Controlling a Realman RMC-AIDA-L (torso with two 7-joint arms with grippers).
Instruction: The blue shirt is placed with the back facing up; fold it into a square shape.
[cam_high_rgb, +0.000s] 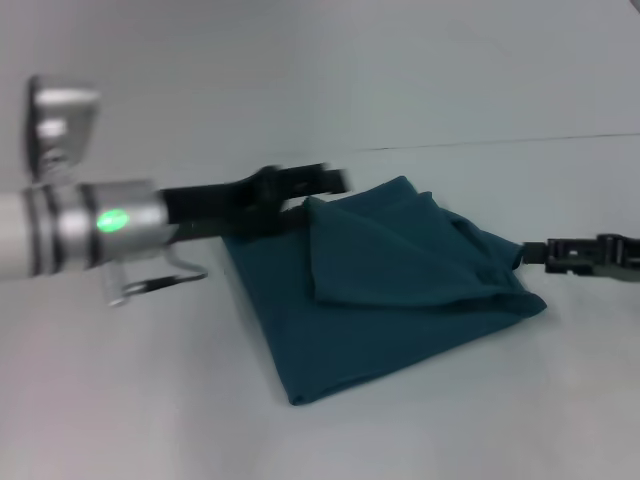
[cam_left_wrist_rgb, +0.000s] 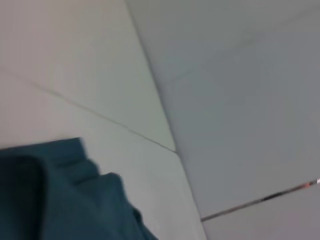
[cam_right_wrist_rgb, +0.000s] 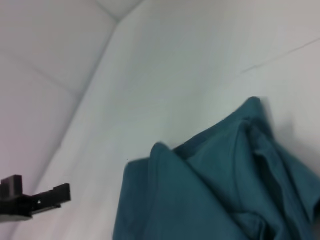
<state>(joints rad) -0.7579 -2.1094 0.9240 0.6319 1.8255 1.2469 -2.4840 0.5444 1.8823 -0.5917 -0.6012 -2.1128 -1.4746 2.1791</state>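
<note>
The blue shirt (cam_high_rgb: 390, 290) lies on the white table, folded into a rough rectangle with a loose flap bunched on top. In the left wrist view the shirt (cam_left_wrist_rgb: 55, 200) fills a corner. It fills much of the right wrist view, where the shirt (cam_right_wrist_rgb: 215, 190) shows rumpled folds. My left gripper (cam_high_rgb: 315, 195) is blurred at the shirt's far left corner, open and holding nothing. The right wrist view shows the left gripper (cam_right_wrist_rgb: 42, 200) clear of the cloth. My right gripper (cam_high_rgb: 535, 255) sits at the shirt's right edge, its tip held above the table.
The white table (cam_high_rgb: 450, 420) spreads around the shirt on all sides. A thin dark seam (cam_high_rgb: 500, 143) runs across it behind the shirt. The left arm's silver wrist with a green light (cam_high_rgb: 110, 222) reaches in from the left.
</note>
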